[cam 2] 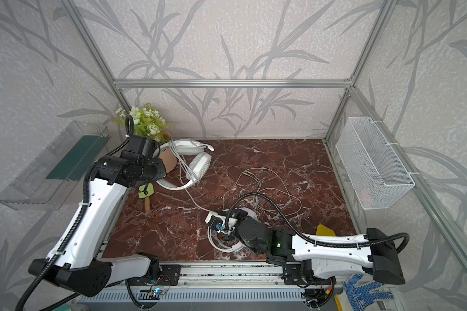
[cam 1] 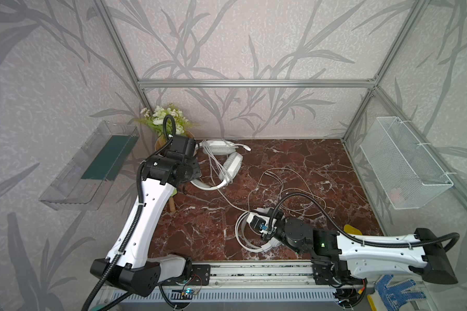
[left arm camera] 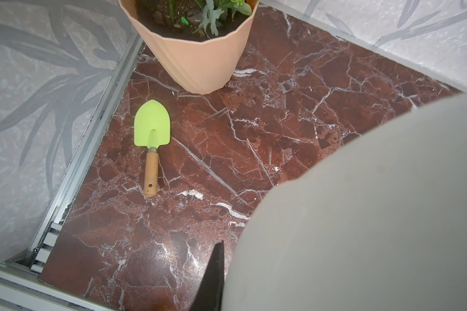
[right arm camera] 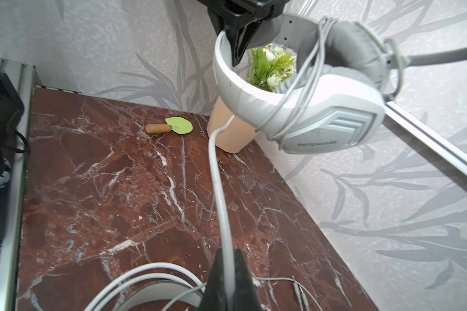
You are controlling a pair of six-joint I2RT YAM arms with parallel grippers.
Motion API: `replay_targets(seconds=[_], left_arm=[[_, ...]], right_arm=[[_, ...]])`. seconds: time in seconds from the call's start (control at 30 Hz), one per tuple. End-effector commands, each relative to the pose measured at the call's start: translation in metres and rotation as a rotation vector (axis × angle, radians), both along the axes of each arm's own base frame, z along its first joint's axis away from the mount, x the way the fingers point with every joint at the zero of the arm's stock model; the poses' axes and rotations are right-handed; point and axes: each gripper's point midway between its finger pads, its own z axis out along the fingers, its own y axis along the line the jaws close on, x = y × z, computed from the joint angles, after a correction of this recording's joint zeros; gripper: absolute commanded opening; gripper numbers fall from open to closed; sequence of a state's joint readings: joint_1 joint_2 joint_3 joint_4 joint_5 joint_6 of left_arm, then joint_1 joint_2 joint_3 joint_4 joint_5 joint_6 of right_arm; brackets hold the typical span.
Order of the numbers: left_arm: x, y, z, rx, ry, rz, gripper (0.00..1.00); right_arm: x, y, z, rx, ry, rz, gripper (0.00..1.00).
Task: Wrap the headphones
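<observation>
The greyish-white headphones (cam 1: 228, 163) (right arm camera: 324, 118) hang lifted at the back left, cable looped round an ear cup. My left gripper (right arm camera: 233, 48) is shut on their headband (left arm camera: 361, 204), which fills much of the left wrist view beside one black finger (left arm camera: 213, 277). Their pale cable (cam 1: 227, 199) (right arm camera: 219, 188) runs taut to my right gripper (right arm camera: 228, 257) (cam 1: 250, 213), shut on it low over the table. The glossy white headphones (cam 1: 243, 242) (right arm camera: 151, 292) lie under the right gripper. A thin loose cable (cam 1: 294, 188) sprawls behind it.
A peach flower pot (left arm camera: 194, 59) stands in the back left corner, with a green trowel (left arm camera: 151, 126) lying near it. A clear tray (cam 1: 92, 167) hangs on the left wall, a wire basket (cam 1: 405, 164) on the right. A yellow piece (cam 1: 352, 230) sits behind the right arm.
</observation>
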State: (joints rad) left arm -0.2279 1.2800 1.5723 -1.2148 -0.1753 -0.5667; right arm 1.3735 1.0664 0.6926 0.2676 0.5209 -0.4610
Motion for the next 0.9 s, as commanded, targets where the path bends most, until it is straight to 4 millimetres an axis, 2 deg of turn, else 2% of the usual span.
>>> replay_targets(seconds=[0.0, 0.13, 0.3, 0.53, 0.67, 0.87], left_arm=[[0.010, -0.006, 0.016, -0.046, -0.102, -0.019, 0.00], [0.009, -0.010, 0.000, -0.052, -0.069, -0.052, 0.00], [0.005, -0.013, -0.024, -0.059, -0.055, -0.074, 0.00], [0.000, -0.009, -0.044, -0.047, -0.123, -0.076, 0.00], [-0.003, -0.014, -0.067, -0.079, -0.136, -0.089, 0.00], [-0.010, -0.013, -0.114, -0.054, -0.036, -0.098, 0.00]], right_arm=[[0.017, -0.018, 0.006, -0.089, -0.085, -0.110, 0.00], [0.021, -0.018, -0.001, -0.124, -0.073, -0.141, 0.00], [0.021, -0.020, 0.008, -0.117, -0.065, -0.144, 0.00], [0.009, -0.014, 0.000, -0.089, -0.028, -0.060, 0.00], [0.015, -0.025, 0.000, -0.068, -0.011, -0.123, 0.00], [0.012, -0.021, -0.024, -0.118, 0.019, -0.097, 0.00]])
